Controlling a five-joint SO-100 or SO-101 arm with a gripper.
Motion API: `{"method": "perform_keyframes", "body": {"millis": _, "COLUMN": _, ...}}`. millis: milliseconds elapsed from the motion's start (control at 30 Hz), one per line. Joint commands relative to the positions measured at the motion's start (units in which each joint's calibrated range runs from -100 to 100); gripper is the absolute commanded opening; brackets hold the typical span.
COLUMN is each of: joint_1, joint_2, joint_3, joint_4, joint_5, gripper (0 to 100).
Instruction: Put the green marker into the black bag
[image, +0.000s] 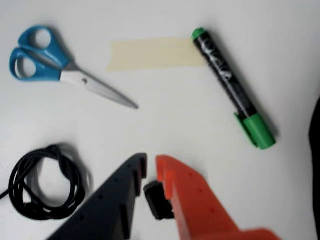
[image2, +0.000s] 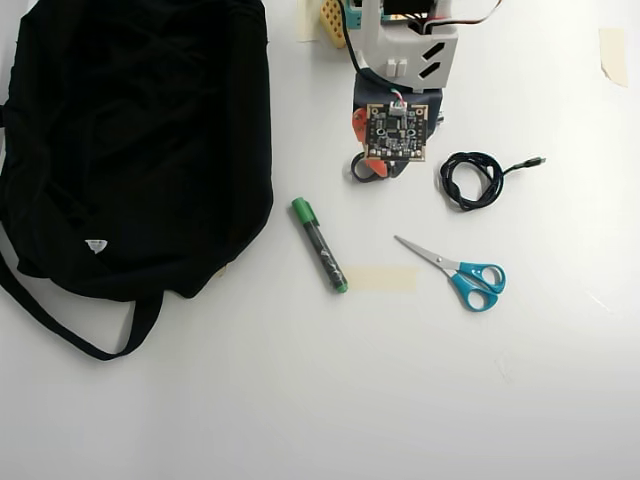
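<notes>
In the wrist view the tool enters from the bottom edge, one finger dark blue-black and the other orange. The tips stand only a narrow gap apart, nearly pressed together, and nothing lies between them. It hangs over a small black object on the white table.

The green marker lies beyond the tool and off to its right in this view, well apart from the fingertips. It rests flat on the table and runs on a slant: its small green end is farther from the tool, touching the right end of a strip of pale tape, while its large green cap is nearer the tool and further right. The dark barrel between them bears white print.

Beyond the tool to the left lie scissors with blue handles, blades pointing toward the middle of the table. Just left of the tool sits a coiled black cable.

In the overhead view the tool hangs at the lower end of the arm, with the marker below and slightly left of it, apart from it. The black bag fills the left part of the picture, further from the tool than the marker, its edge near the marker's cap. The cable lies right of the tool, the scissors below right, the tape straight below.
</notes>
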Motion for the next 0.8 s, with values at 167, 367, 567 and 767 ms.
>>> {"method": "perform_keyframes", "body": {"millis": 167, "joint_1": -0.1, "joint_2": -2.5, "joint_3": -0.7, "joint_4": 0.3, "joint_5": 0.3, "gripper": 2}}
{"method": "perform_keyframes", "body": {"millis": 367, "joint_1": -0.1, "joint_2": -2.5, "joint_3": -0.8, "joint_4": 0.2, "joint_5": 0.3, "gripper": 2}}
{"method": "perform_keyframes", "body": {"millis": 567, "joint_1": -0.1, "joint_2": -2.5, "joint_3": -1.1, "joint_4": -0.1, "joint_5": 0.2, "gripper": 2}}
{"method": "perform_keyframes", "body": {"millis": 767, "joint_1": -0.1, "joint_2": -2.5, "joint_3": -1.0, "joint_4": -0.2, "joint_5": -0.2, "gripper": 2}}
